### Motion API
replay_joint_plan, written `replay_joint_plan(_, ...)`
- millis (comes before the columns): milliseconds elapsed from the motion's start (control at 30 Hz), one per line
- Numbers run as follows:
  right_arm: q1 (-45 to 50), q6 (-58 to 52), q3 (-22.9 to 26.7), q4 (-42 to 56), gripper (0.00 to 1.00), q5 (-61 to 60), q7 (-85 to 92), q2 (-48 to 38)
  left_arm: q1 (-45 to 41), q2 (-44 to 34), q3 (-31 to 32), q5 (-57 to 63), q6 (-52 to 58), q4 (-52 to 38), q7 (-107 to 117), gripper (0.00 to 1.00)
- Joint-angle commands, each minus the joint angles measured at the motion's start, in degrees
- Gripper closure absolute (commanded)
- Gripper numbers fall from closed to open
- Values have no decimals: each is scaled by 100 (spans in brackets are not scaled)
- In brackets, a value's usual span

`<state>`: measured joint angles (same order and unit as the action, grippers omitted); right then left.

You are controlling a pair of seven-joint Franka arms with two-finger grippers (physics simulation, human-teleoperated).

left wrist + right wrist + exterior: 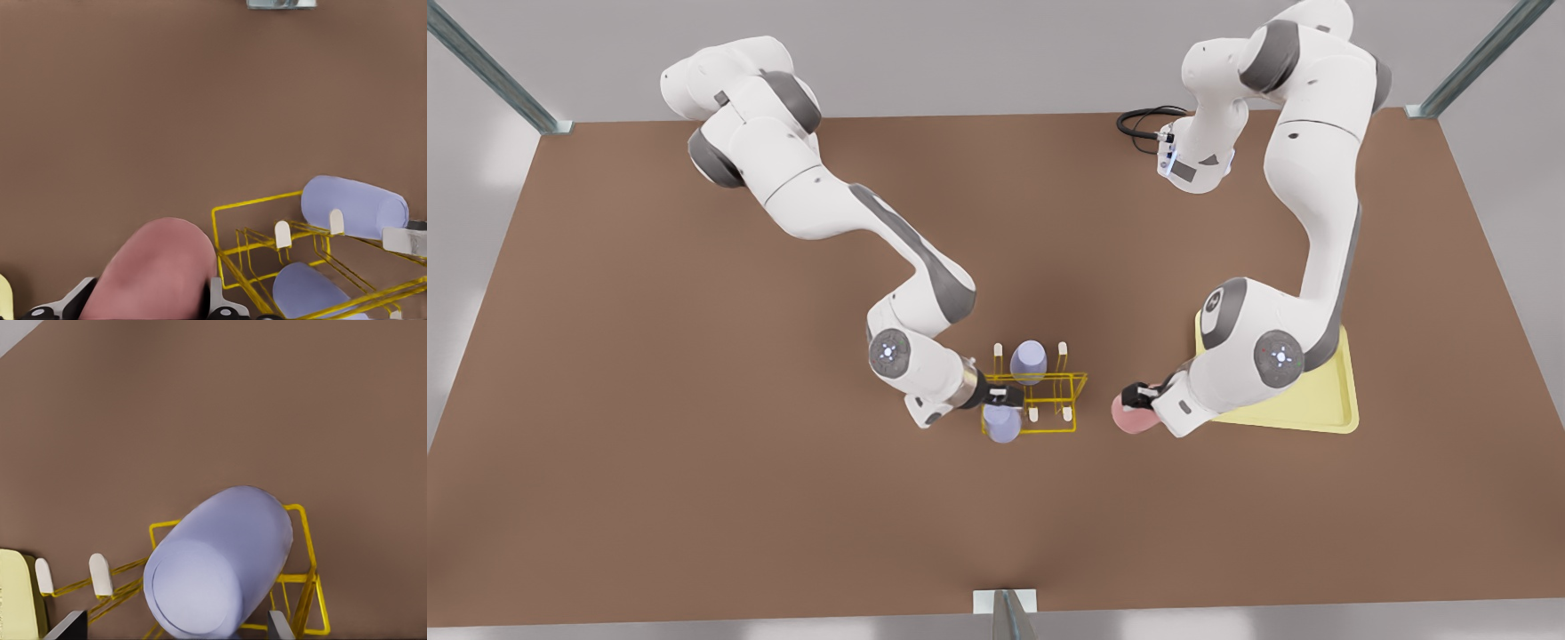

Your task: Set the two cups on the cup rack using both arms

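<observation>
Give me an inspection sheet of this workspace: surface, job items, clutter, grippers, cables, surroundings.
Surface: brown table, flat.
Job's things: yellow cup rack near the table's middle, white-tipped pegs upright; one lavender cup already on a far-row peg; second lavender cup at the rack's near corner; pink cup beside the rack, off it.
Clutter: pale-yellow tray under the arm on the front view's right.
Grippers: left gripper holds the pink cup; right gripper is open by the second lavender cup at the rack.
Cables: black cable loop at the table's far edge.
Surroundings: metal frame posts at the corners, grey backdrop.
</observation>
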<state>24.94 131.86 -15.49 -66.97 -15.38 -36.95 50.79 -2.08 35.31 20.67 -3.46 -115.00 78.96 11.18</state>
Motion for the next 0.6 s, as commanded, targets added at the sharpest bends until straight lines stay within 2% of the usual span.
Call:
replay_joint_plan(0, -42, -29, -33, 0, 0, -9, -832, -16, -46, 116, 42, -6, 408, -267, 3540, 16)
replay_joint_plan(133, -270, -56, -200, 8, 0, -1, -797, -34, -90, 257, 148, -6, 373, -539, 3540, 16)
replay_joint_plan(233, -648, -556, -340, 44, 0, 8, -770, -253, -240, 538, 253, -6, 338, -891, 3549, 16)
replay_joint_plan(333, -1403, -2331, -244, 9, 0, 192, -770, -912, -450, 758, 271, -6, 83, -1005, 3540, 16)
replay_joint_plan(367, -1746, -3104, -226, 61, 0, 1150, -726, -1088, -503, 828, 271, 3, 39, -1067, 3540, 16)
replay_joint_plan(400, -2133, -3843, -174, 70, 0, 1571, 115, -1334, -547, 863, 271, 3, -22, -1067, 3540, 16)
replay_joint_plan(433, -2388, -4054, -200, 96, 0, 2687, 1231, -1422, -591, 881, 271, 12, -23, -1067, 3532, 16)
replay_joint_plan(467, -2476, -4212, -157, 44, 0, 3084, 1769, -1650, -653, 916, 271, 20, -23, -1067, 3532, 16)
replay_joint_plan(500, -2713, -4608, 11, 70, 0, 3128, 2656, -1941, -714, 942, 262, 29, -102, -1058, 3532, 0)
replay_joint_plan(567, -2767, -5248, -7, 96, 0, 3120, 3237, -2555, -741, 951, 253, 38, -110, -1058, 3532, 0)
